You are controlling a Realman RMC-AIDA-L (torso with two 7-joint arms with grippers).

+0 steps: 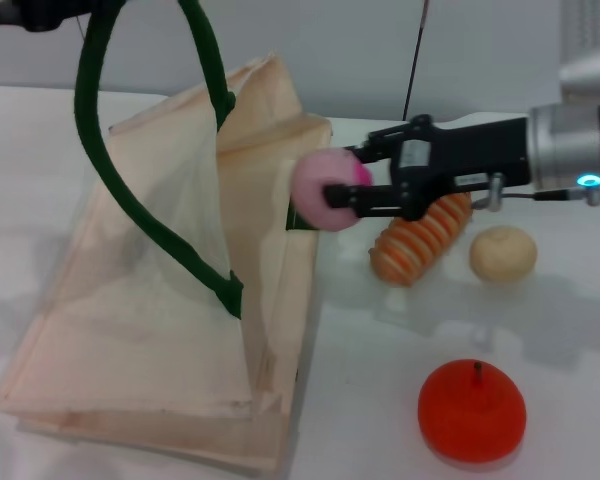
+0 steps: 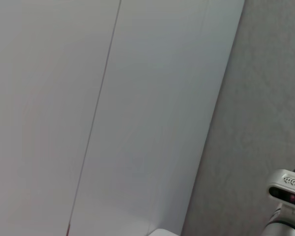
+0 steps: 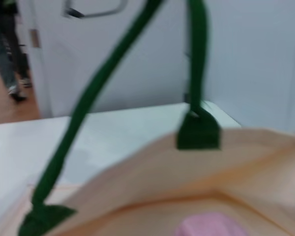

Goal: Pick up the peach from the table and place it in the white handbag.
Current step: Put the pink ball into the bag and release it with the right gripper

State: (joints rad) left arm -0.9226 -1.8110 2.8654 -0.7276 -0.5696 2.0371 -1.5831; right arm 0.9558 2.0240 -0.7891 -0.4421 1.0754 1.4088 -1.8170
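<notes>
Black right gripper [image 1: 332, 200] clenches the small pale pink round peach [image 1: 322, 187] in mid-air, right at the open mouth of the large cream cloth handbag [image 1: 160, 330] — its dark green loop handle [image 1: 130, 190] lifted high. On the white table [image 1: 570, 310] lie a ribbed orange toy [image 1: 420, 240], a beige round lump [image 1: 503, 253] and a red-orange fruit [image 1: 472, 410].

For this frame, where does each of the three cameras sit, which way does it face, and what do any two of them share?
Head view: on the robot's head, looking forward and down at the table; shows the right gripper shut on the peach beside the white handbag.
Left wrist view: up on the left arm, facing a bare wall panel; nothing of that arm shows.
Right wrist view: on the right arm, facing the handbag's open mouth; no fingers shown.
Shared: peach and handbag appear in head and right wrist views.
</notes>
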